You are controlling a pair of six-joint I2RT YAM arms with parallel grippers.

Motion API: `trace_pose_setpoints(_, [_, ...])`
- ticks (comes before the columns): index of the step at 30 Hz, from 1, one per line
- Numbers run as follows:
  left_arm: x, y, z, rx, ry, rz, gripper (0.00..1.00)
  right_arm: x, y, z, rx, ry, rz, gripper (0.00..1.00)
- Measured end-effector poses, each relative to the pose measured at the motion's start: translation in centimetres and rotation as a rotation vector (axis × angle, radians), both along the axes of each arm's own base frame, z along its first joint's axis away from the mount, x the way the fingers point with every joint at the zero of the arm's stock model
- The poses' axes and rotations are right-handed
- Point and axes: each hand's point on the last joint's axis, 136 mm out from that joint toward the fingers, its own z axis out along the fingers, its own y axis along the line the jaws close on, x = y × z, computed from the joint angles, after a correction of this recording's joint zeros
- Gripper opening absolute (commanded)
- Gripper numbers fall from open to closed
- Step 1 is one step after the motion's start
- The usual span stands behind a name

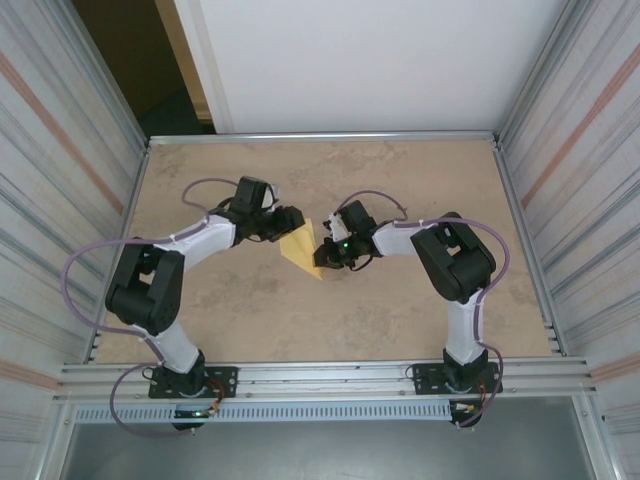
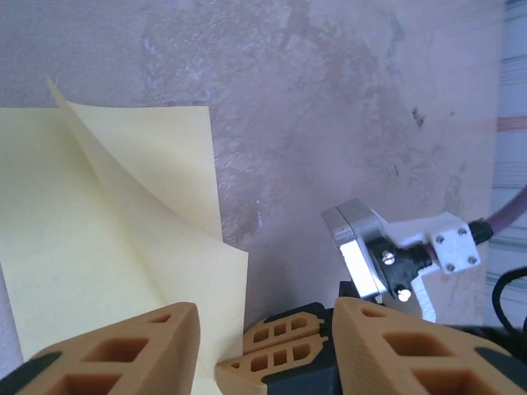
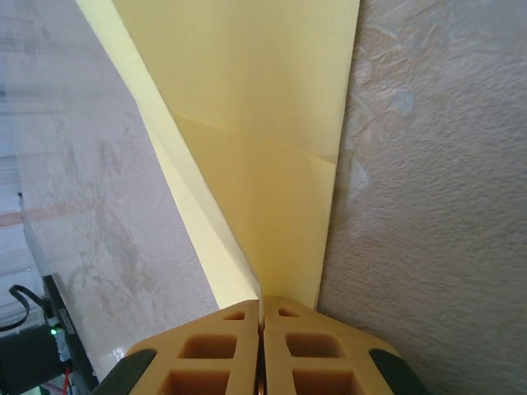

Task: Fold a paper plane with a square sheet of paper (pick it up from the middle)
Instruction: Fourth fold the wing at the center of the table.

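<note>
Yellow and half-folded, the square sheet of paper (image 1: 300, 246) sits at the centre of the tabletop (image 1: 400, 170), its 4 o'clock corner pinched by the clenched right claw (image 3: 260, 311), the left claw (image 2: 268, 311) spread at 10 o'clock, so any sideways tug may skew the crease.

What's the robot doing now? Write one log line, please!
left hand: open, by yellow paper | right hand: shut on yellow paper | yellow paper: partly folded
</note>
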Motion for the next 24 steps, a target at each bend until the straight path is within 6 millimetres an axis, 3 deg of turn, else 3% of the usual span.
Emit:
trace_pose_setpoints(6, [-1.9,-0.8,-2.5,-0.064,0.01,-0.079,0.26,0.1,-0.1,-0.1,0.011,0.025,0.004,0.1])
trace_pose_setpoints(10, [-2.1,-1.3,-3.6,-0.097,0.009,-0.105,0.19,0.0,-0.1,0.0,0.019,0.034,0.007,0.1])
trace_pose_setpoints(17, [-1.8,-2.2,-5.2,-0.13,0.023,-0.138,0.17,0.0,-0.1,0.0,0.025,0.04,0.009,0.12])
trace_pose_setpoints(24, [-1.2,-2.8,-5.3,-0.152,0.021,-0.157,0.17,0.0,0.1,0.2,0.041,0.042,0.017,0.19])
